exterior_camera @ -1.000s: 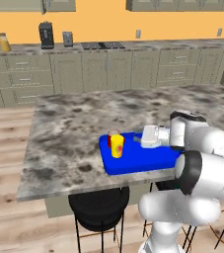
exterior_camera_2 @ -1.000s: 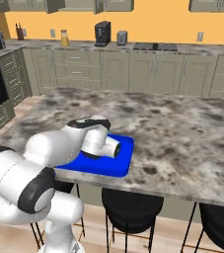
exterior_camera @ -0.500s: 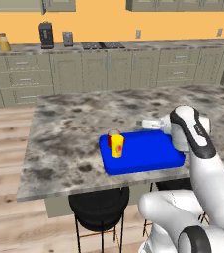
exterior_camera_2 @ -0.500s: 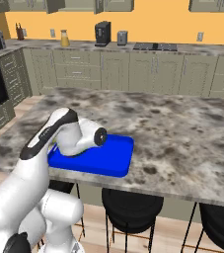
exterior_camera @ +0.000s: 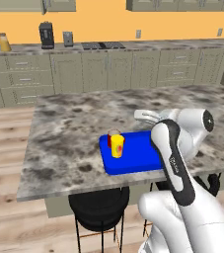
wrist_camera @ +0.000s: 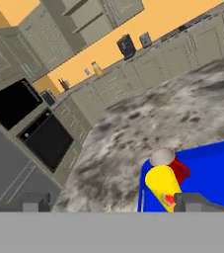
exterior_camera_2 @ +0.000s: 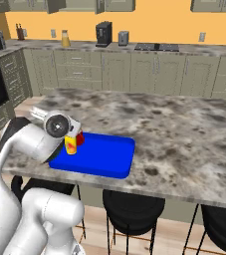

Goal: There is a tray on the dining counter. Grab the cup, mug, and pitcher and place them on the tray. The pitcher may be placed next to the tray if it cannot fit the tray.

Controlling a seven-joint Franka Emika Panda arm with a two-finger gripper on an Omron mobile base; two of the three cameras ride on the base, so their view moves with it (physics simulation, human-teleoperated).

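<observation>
Yellow cup (exterior_camera: 116,147) and red mug (wrist_camera: 175,169) parked together at one end of the blue tray (exterior_camera_2: 107,155), sparing room; gripper (exterior_camera: 144,115) spread apart, empty

Red mug (exterior_camera: 110,139) mostly hidden behind the yellow cup (exterior_camera: 117,147); handle visible. Tray (exterior_camera: 133,158): its right end covered by the arm. Far beyond the tray, the pitcher (exterior_camera: 5,42), possibly lidded; too small to tell.

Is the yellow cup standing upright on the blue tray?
Upright: the cup stands on its base inside the tray, beside the mug.
</observation>
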